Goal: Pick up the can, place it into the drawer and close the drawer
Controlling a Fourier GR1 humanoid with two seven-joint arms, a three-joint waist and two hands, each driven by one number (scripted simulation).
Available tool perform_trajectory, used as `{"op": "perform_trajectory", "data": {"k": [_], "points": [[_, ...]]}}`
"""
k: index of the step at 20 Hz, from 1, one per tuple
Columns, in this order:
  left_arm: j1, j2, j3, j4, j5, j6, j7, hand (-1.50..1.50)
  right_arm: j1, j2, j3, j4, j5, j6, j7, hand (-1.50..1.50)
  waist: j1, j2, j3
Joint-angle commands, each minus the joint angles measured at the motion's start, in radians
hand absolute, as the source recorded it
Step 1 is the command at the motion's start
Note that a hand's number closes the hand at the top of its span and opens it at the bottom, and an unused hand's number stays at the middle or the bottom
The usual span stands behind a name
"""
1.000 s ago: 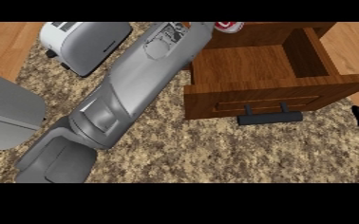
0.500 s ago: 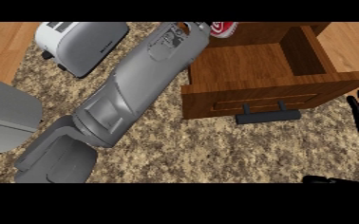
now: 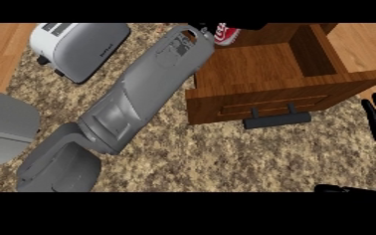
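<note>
Step in hand: carrying the can [image 3: 226, 33] over the open drawer [image 3: 257, 69] so it can be set inside; this is a judgement from how things lie.
Can: red and white, at the top edge of the view, just over the drawer's back left corner, only its lower part showing.
Left hand: [image 3: 209, 26] at the end of the long grey forearm [image 3: 140, 99] that crosses the table [image 3: 220, 159]; mostly cut off by the top edge, dark fingers seem curled round the can.
Right hand: [image 3: 370, 114] only dark fingertips show at the right edge, and I cannot tell whether they are spread or curled.
Drawer: wooden, pulled out, its floor bare, black handle [image 3: 277, 120] facing the robot.
Doing it well: bring the can toward the middle of the drawer floor, away from the back wall; lower it upright until its base rests on the wood before letting go.
Watch for: the wrist clipping the drawer's left wall on the way down.
After: the handle front is free to push shut.
Nearby: a toaster [image 3: 81, 47] lies well apart at the upper left.
</note>
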Motion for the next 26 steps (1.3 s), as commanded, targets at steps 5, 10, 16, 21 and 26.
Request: {"op": "perform_trajectory", "data": {"k": [5, 10, 16, 21, 26], "points": [[0.023, 0.000, -0.067, 0.004, 0.044, 0.078, 0.001, -1.50, -0.023, -0.015, 0.010, 0.006, 0.006, 0.008, 0.013, -1.50, -0.020, 0.004, 0.000], [0.063, 0.000, -0.096, 0.001, 0.065, 0.122, -0.028, -1.50, -0.061, -0.015, 0.004, -0.024, -0.004, -0.021, 0.063, -1.50, -0.021, 0.004, 0.000], [0.047, 0.000, -0.100, -0.001, 0.107, 0.161, -0.021, -1.50, -0.019, 0.005, 0.044, -0.071, 0.026, -0.016, 0.057, -1.50, -0.023, 0.001, -0.001], [0.050, 0.000, -0.075, -0.006, 0.146, 0.153, -0.062, -1.50, -0.048, -0.078, 0.020, -0.081, 0.143, -0.002, -0.016, -1.50, -0.015, 0.004, -0.001], [0.063, 0.000, -0.066, -0.023, 0.192, 0.166, -0.085, -1.50, -0.072, -0.113, 0.072, -0.124, 0.264, 0.002, -0.054, -1.50, -0.014, 0.006, -0.002]]}}
